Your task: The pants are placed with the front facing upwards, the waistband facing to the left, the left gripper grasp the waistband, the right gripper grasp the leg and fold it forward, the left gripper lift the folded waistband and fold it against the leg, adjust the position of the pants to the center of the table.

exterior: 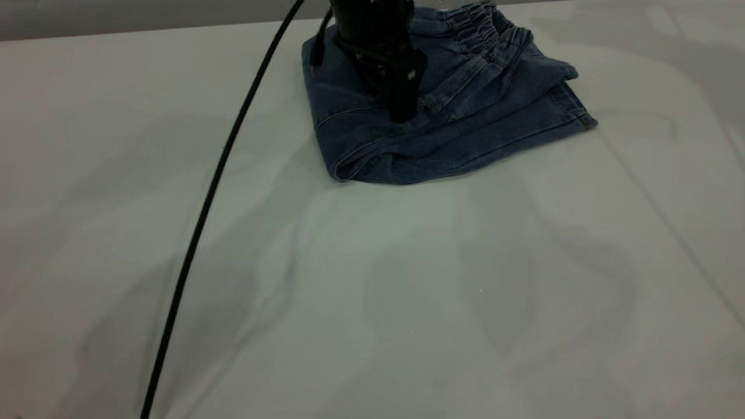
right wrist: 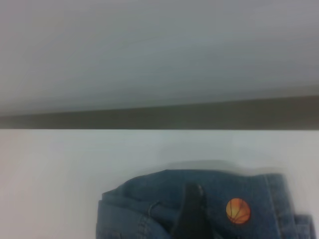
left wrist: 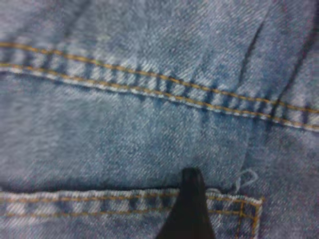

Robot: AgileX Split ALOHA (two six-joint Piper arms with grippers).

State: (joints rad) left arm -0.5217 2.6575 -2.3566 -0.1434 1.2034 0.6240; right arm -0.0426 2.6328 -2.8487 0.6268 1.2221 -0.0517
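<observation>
The table (exterior: 372, 302) carries the pants (exterior: 442, 134) folded into a compact bundle far from its middle, waistband (exterior: 489, 29) on top. The left gripper (exterior: 401, 110) presses down on the denim; whether its fingers are parted or closed I cannot tell. To centre the bundle, keep pressure steady and drag slowly (layers may slide apart). The right gripper shows only a dark fingertip, in its own wrist view. No legible writing; only a basketball patch (right wrist: 238, 210).

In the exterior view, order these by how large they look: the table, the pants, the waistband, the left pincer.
1. the table
2. the pants
3. and 4. the left pincer and the waistband look alike; the pincer is cut off by the frame edge, so unranked.
</observation>
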